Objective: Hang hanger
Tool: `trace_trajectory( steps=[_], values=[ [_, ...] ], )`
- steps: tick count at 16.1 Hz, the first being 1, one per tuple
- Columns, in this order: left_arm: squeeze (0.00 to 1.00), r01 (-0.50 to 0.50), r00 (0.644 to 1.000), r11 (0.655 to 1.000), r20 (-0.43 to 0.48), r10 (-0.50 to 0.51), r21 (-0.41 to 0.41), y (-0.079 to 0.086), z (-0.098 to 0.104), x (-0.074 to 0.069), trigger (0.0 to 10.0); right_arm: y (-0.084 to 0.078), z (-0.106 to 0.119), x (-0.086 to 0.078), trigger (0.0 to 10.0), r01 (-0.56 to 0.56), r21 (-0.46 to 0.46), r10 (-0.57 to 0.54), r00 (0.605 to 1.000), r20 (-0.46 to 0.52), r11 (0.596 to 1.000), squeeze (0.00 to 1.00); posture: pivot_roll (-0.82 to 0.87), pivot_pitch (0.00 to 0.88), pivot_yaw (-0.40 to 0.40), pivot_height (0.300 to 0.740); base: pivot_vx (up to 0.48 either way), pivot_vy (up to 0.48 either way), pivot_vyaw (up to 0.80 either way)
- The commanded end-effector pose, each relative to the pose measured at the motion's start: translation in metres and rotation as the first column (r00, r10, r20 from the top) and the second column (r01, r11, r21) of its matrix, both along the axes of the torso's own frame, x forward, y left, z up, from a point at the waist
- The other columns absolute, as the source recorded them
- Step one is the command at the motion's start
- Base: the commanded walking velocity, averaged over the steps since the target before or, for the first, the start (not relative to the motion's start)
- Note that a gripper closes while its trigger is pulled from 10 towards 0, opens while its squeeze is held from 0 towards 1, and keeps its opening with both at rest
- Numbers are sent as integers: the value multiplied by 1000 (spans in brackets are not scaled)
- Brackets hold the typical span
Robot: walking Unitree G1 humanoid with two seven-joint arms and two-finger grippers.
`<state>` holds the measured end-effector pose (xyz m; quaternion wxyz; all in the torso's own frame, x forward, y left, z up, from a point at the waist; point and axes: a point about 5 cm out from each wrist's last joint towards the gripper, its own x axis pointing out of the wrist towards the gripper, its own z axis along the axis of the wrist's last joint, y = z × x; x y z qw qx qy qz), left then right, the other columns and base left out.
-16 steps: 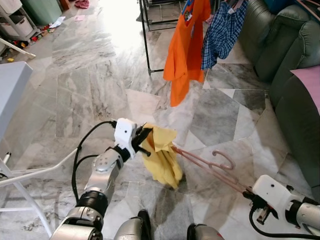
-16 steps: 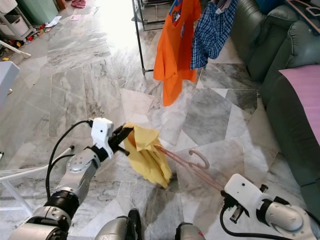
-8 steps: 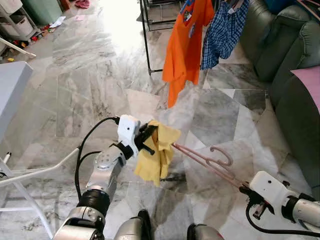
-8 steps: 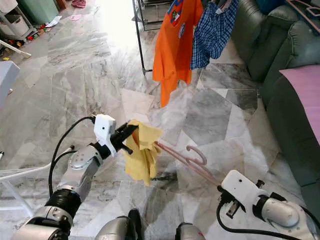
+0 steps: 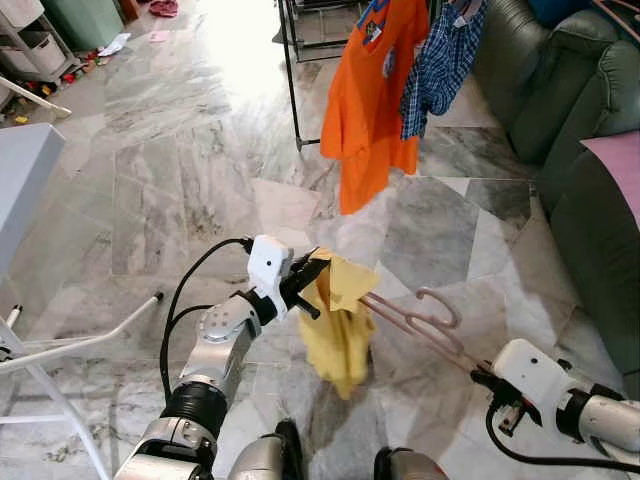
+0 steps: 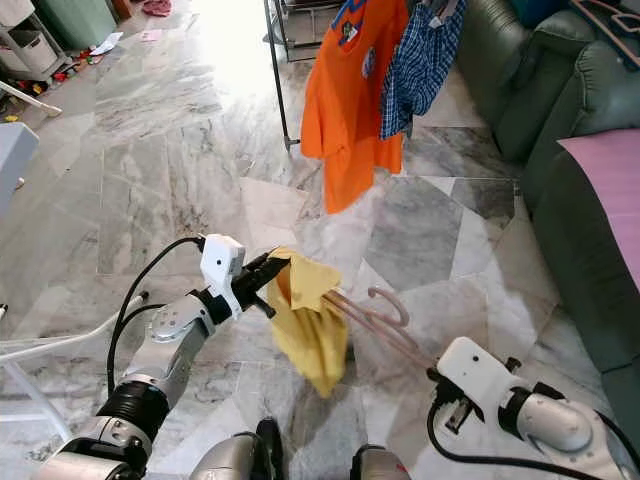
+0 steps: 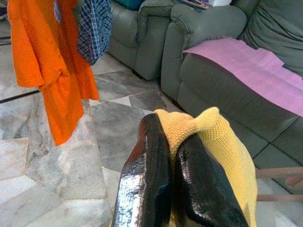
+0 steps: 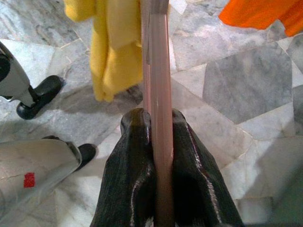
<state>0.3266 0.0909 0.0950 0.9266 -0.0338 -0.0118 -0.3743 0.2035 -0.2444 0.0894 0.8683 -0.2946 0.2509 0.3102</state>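
- The left pincer [image 5: 312,283] is closed tight on the top edge of a yellow cloth [image 5: 338,325], a little below the middle of the head view
- In the left wrist view the two black fingers [image 7: 147,179] press together with the yellow cloth [image 7: 213,142] pinched between them
- The cloth hangs down from this grip, above the marble floor [image 5: 200,170]
- The right pincer [image 8: 156,142] is closed on one end of a pink hanger [image 5: 420,325]; the bar of the hanger runs straight between its fingers
- The right arm is at 4 o'clock in the head view, and the hanger goes from it toward 10 o'clock, into the yellow cloth
- The hook of the hanger [image 6: 385,300] points up, just beside the cloth
- At 12 o'clock an orange shirt [image 5: 372,100] and a blue checked shirt [image 5: 435,65] hang on a dark rack [image 5: 292,80]
- A green sofa [image 5: 560,90] stands at 2 o'clock, with a pink sheet [image 7: 246,66] on it
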Motion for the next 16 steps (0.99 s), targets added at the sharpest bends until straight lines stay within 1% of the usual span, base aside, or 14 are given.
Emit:
trace_trajectory(
  steps=[1, 2, 4, 6, 7, 8, 9, 11, 14, 16],
  values=[
    [0, -12, 1000, 1000, 24, 12, 7, 2, 4, 1, 10000, 8, -2, -4, 10000, -32, 28, 33, 999, -21, 999, 0, -215, 219, 120, 740, 0, 0, 0],
    [0, -27, 999, 1000, 28, 27, 6, 3, 5, 3, 10000, 7, -3, -7, 10000, -28, 26, 29, 999, -32, 999, 0, -215, 219, 120, 740, 0, 0, 0],
    [0, -23, 999, 1000, 29, 23, 1, 3, 6, 3, 10000, 6, -4, -8, 10000, -26, 30, 27, 999, -39, 999, 0, -219, 219, 123, 740, 0, 0, 0],
    [0, 0, 1000, 1000, 25, 0, -4, -2, 6, 3, 10000, 12, -2, -5, 10000, -33, 56, 35, 999, -27, 998, 0, -219, 218, 122, 740, 0, 0, 0],
    [0, 25, 1000, 1000, 18, -24, -5, -6, 6, 1, 10000, 15, -1, -2, 10000, -43, 64, 43, 999, -7, 997, 0, -219, 218, 122, 740, 0, 0, 0],
    [0, 67, 998, 998, 10, -67, -12, -12, 5, -2, 10000, 20, 5, 7, 10000, -46, 92, 40, 997, 61, 995, 0, -217, 218, 123, 740, 0, 0, 0],
    [0, 79, 997, 997, 8, -79, -15, -13, 5, -3, 10000, 21, 7, 9, 10000, -49, 107, 41, 996, 76, 993, 0, -217, 218, 123, 740, 0, 0, 0],
    [0, 133, 991, 991, 5, -133, -33, -20, 7, -7, 10000, 31, 12, 15, 10000, -82, 141, 65, 991, 116, 987, 0, -215, 218, 124, 740, 0, 0, 0],
    [0, 173, 985, 983, 30, -171, -54, -25, 15, -8, 10000, 40, 9, 15, 10000, -110, 175, 92, 990, 104, 978, 0, -207, 219, 124, 740, 0, 0, 0],
    [0, 158, 986, 987, 51, -156, -37, -21, 19, -4, 10000, 43, 5, 12, 10000, -120, 189, 106, 991, 78, 975, 0, -207, 218, 121, 740, 0, 0, 0]
  ],
)
